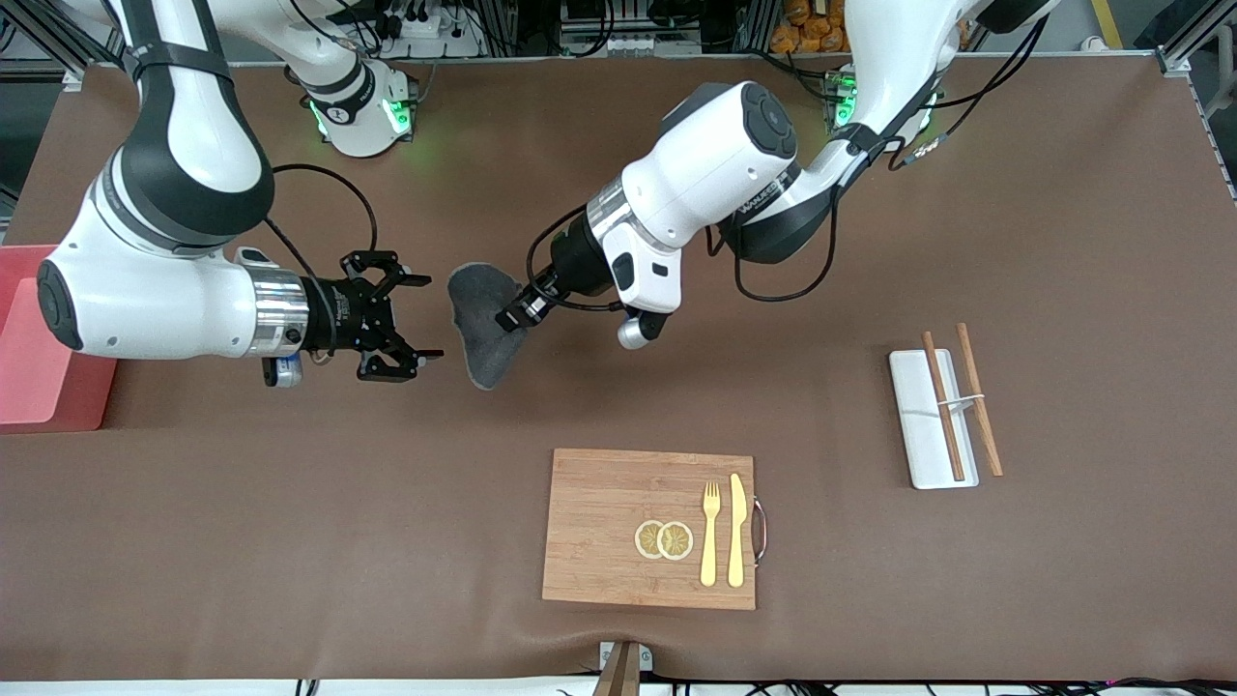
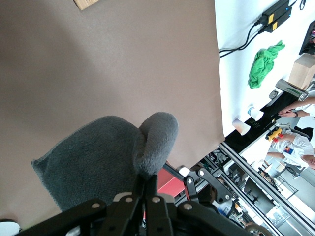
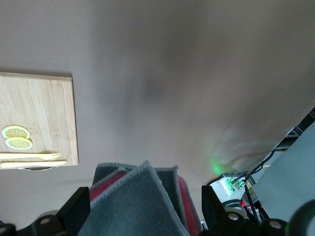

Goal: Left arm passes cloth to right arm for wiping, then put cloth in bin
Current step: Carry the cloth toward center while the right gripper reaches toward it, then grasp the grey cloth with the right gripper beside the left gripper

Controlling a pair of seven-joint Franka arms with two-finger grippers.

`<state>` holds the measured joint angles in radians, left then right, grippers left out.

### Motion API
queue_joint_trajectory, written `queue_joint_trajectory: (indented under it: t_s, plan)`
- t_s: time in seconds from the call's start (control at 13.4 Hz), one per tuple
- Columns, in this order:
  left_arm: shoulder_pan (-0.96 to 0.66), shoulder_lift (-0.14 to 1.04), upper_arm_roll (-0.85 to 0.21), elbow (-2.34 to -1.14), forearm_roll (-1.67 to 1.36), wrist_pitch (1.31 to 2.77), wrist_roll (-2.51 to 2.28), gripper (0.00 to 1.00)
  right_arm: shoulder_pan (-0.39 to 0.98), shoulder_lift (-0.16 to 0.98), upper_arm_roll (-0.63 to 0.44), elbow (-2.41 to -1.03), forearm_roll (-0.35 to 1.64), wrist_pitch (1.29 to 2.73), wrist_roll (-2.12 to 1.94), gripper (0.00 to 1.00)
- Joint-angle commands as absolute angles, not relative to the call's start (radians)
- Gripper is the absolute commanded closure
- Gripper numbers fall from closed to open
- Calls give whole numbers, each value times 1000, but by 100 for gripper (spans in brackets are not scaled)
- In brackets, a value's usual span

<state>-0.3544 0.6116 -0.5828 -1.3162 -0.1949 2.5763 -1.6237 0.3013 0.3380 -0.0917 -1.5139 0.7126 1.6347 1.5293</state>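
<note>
Nearest the front camera, a rectangular bamboo cutting board [image 1: 647, 529] lies on the brown tabletop [image 1: 290, 541] with two lemon slices [image 1: 663, 539] and a yellow fork [image 1: 710, 533] and knife [image 1: 736, 530] on it. Toward the left arm's end sits a white rectangular tray [image 1: 928, 420] with two brown wooden chopsticks [image 1: 962, 401] laid across it.

Farther up, at mid-table, the small dark grey soft cloth [image 1: 480, 324] hangs in the air, pinched at one edge by the left hand [image 1: 512, 311], whose fingers are clamped together on the fabric. The right hand [image 1: 411, 319] hovers just beside the cloth's free edge with its fingers [image 1: 425, 281] spread wide, not yet touching. The salmon-pink rectangular plastic bin [image 1: 39, 338] sits at the right arm's end of the tabletop, partly hidden by that arm.

The step in hand looks like the handover. To do it well, the right hand should slide over a generous fold of the hanging cloth — not just the thin edge — and close fully before the left hand lets go, so the fabric cannot slump to the tabletop.

Lettering runs along the left arm's forearm band, but I cannot read it with confidence.
</note>
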Motion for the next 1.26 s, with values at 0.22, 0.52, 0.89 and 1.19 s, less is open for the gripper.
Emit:
queue_joint_trajectory:
  t_s: [0.22, 0.52, 0.89, 1.19]
  plan:
    - [-388, 637, -584, -1287, -216, 2605, -1654, 100, 357, 322, -100, -1523, 738, 1655, 1563, 0]
    - [-397, 637, -588, -1284, -219, 2654, -1687, 100, 376, 325, -100, -1526, 736, 1661, 1569, 5]
    - [-403, 641, -588, -1284, -247, 2694, -1687, 100, 396, 324, -98, -1525, 738, 1674, 1572, 0]
    - [-403, 649, -588, -1285, -247, 2698, -1686, 100, 431, 324, -100, -1525, 735, 1713, 1592, 51]
